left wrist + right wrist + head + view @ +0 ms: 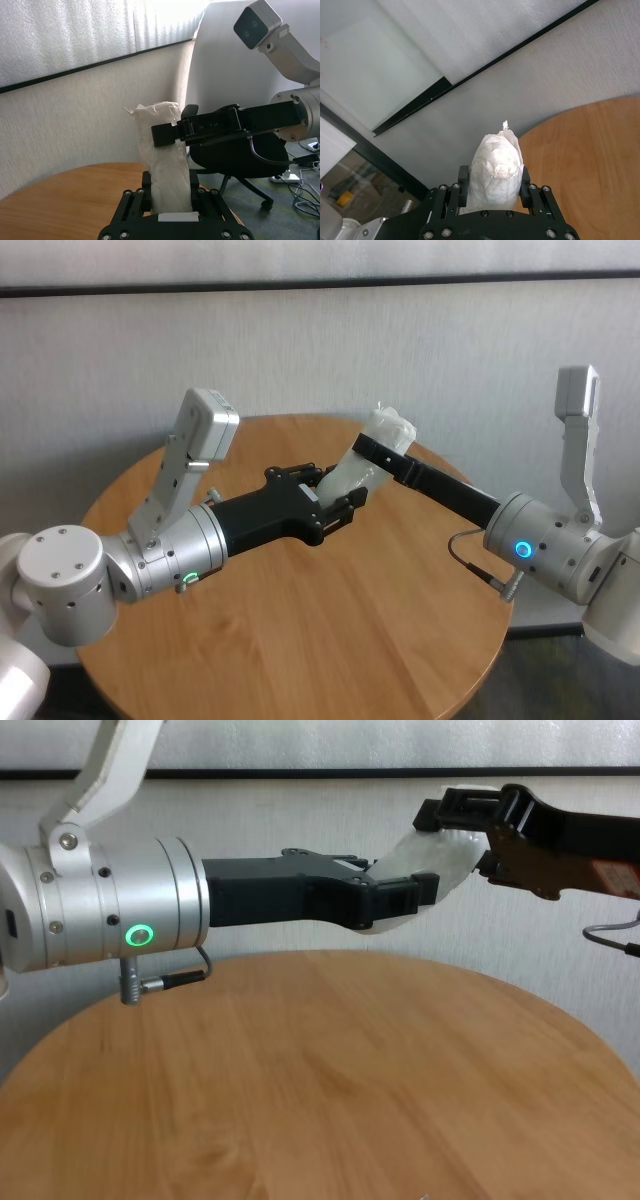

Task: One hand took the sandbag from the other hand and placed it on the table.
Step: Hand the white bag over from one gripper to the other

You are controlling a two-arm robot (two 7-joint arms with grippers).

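Fingers (200, 197) of the left gripper (335, 502), the one with the green ring, are pinching the lower end of the sandbag (362, 468). At the same moment the right gripper (385, 445), the one with the blue ring, is squeezing the upper end of the same sandbag, with one finger (525, 181) pressing on each side. So two grippers are closing on one single sandbag, and both are gripping it together. One sandbag only is showing in the views. It is hanging in the air above the round wooden table (330, 640), not touching the top, and it is standing tilted between the two grippers. No container is standing on the table. Behind the table one black office chair (240, 160) is showing in the left wrist view, with some cables (305, 192) lying on the floor near it
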